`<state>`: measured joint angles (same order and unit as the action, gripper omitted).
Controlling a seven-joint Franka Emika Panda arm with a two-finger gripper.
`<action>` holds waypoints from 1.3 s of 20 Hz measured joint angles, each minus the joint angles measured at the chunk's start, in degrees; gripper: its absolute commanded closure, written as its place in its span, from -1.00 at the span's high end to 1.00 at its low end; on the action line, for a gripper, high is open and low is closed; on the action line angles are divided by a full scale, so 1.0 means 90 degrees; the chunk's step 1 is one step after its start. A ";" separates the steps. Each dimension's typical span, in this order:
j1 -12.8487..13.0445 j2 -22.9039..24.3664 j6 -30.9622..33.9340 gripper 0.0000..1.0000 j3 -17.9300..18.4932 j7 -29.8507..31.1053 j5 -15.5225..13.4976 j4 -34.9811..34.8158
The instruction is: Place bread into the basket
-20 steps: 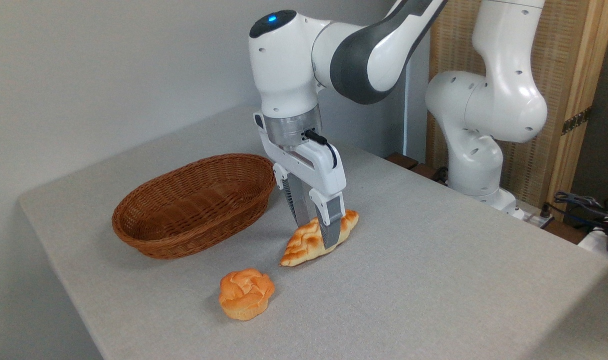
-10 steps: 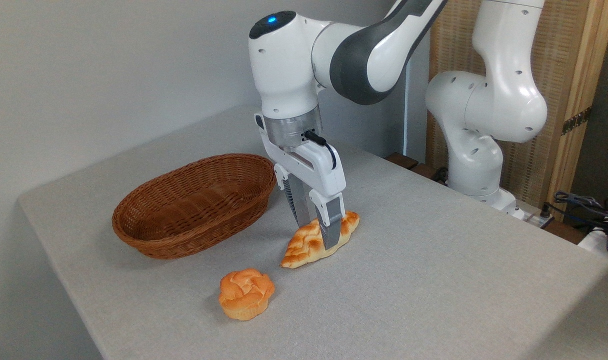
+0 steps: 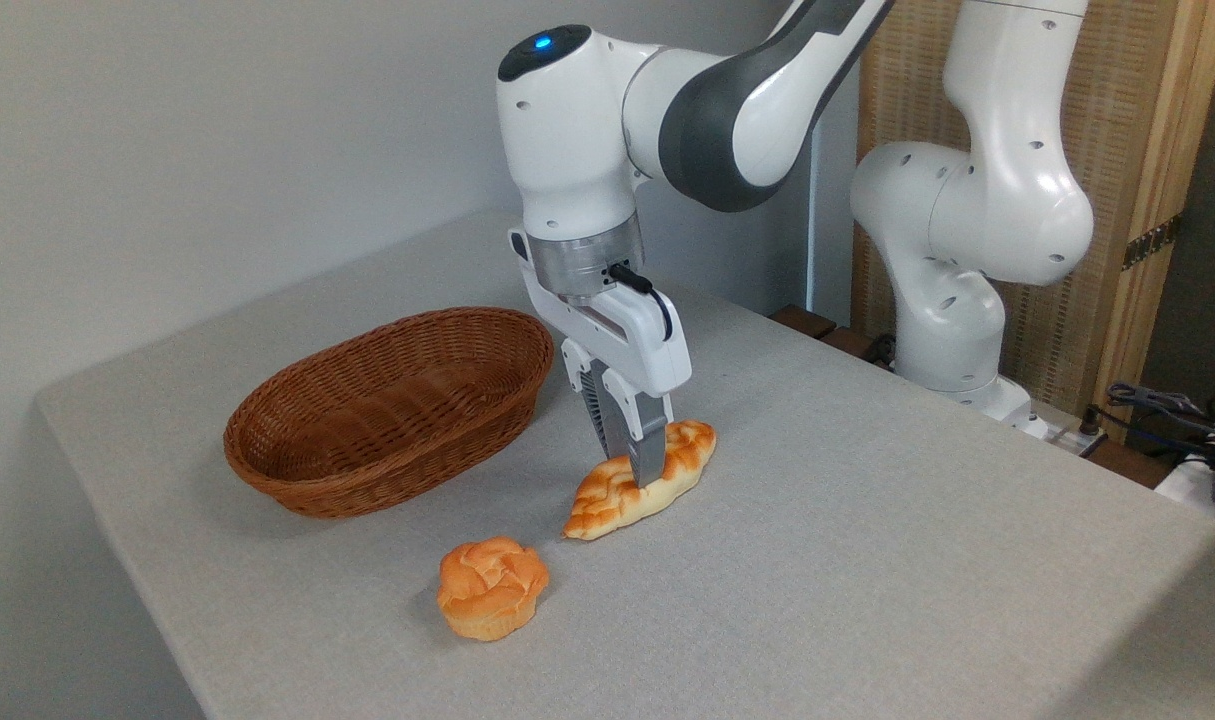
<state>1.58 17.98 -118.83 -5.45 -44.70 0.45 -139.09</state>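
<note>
Gripper (image 3: 635, 468) closing on the braided bread (image 3: 639, 480) on the table (image 3: 867, 560).

The fingers are still closing on the loaf's middle; it lies mid-table, just right of the wicker basket (image 3: 392, 410), which sits nearer the table's left edge. A round orange bun (image 3: 491, 587) rests toward the front edge. No readable writing or labels show.

Golden-tan braided bread (image 3: 639, 482), plaits browned. Reddish-brown woven wicker basket (image 3: 387, 410). Orange knotted bun (image 3: 491, 586). Pale grey fabric-textured bench (image 3: 867, 560). White arm (image 3: 967, 200) with dark grey joint bands, blue light on top; white end effector (image 3: 635, 465), grey fingers.
</note>
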 measured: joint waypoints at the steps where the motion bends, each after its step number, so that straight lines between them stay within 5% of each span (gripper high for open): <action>1: 0.0000 0.0001 0.0000 -0.36 0.0000 0.0000 0.0000 0.0002; 8: -0.0001 0.0009 0.1155 -0.34 0.0006 0.0000 -0.0062 0.1187; 11: -0.0001 -0.0108 0.1400 -0.30 0.0008 0.0004 -0.0615 0.2015; 16: 0.0047 -0.1189 0.1432 -0.23 -0.0305 0.0878 -0.1007 0.3394; 18: 0.0099 -0.1709 0.1425 0.09 -0.0588 0.1243 -0.1004 0.3728; 19: 0.0124 -0.1893 0.1423 0.46 -0.0654 0.1311 -0.0988 0.3827; 26: 0.0095 -0.1957 0.1459 0.99 -0.0449 0.1201 -0.0518 0.3971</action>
<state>2.44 0.37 -105.69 -9.49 -33.89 -4.20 -103.35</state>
